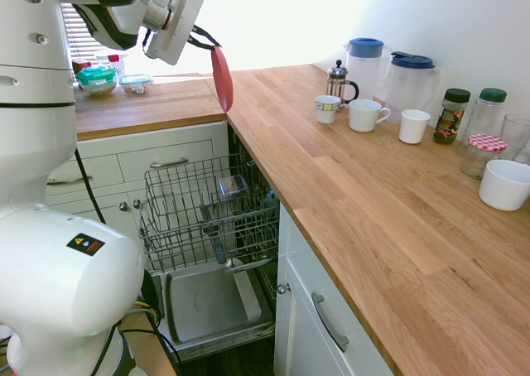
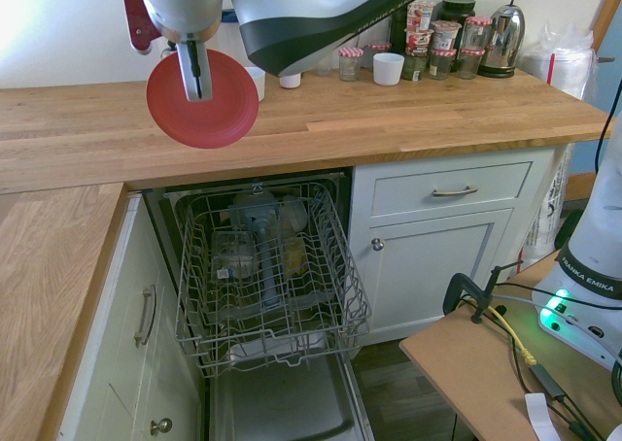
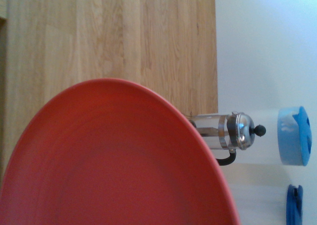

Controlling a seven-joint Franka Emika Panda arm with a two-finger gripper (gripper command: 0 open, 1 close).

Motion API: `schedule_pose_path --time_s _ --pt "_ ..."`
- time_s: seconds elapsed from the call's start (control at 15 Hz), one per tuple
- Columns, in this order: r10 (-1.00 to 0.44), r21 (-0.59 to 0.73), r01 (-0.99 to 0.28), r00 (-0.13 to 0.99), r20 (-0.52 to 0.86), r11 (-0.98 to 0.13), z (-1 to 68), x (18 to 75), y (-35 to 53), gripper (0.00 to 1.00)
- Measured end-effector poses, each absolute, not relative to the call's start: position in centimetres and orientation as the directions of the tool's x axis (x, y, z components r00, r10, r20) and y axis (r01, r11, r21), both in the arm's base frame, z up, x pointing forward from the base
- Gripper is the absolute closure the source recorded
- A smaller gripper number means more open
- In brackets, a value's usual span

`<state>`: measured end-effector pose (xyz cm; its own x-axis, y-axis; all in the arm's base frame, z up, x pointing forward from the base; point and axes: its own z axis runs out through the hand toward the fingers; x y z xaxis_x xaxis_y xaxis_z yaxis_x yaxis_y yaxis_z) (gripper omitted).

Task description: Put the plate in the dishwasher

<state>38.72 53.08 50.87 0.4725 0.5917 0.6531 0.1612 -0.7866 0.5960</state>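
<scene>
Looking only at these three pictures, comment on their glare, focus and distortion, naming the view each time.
First exterior view: the wall behind the counter washes out to white; second exterior view: the arm's base glows green; wrist view: the plate fills the foreground, slightly soft, and the wall has a bluish bright corner.
</scene>
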Motion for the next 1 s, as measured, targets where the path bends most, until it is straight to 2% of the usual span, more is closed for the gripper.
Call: schedule_pose_path --time_s 0.33,0.8,1.0 --pt "0.625 0.628 0.172 0.464 0.628 -0.759 50.2 34.5 55.2 1.00" --pt "0.596 0.595 0.186 0.506 0.624 -0.782 49.4 33.6 55.3 1.00" --pt "0.582 0.609 0.152 0.538 0.609 -0.778 49.2 33.9 54.7 1.00"
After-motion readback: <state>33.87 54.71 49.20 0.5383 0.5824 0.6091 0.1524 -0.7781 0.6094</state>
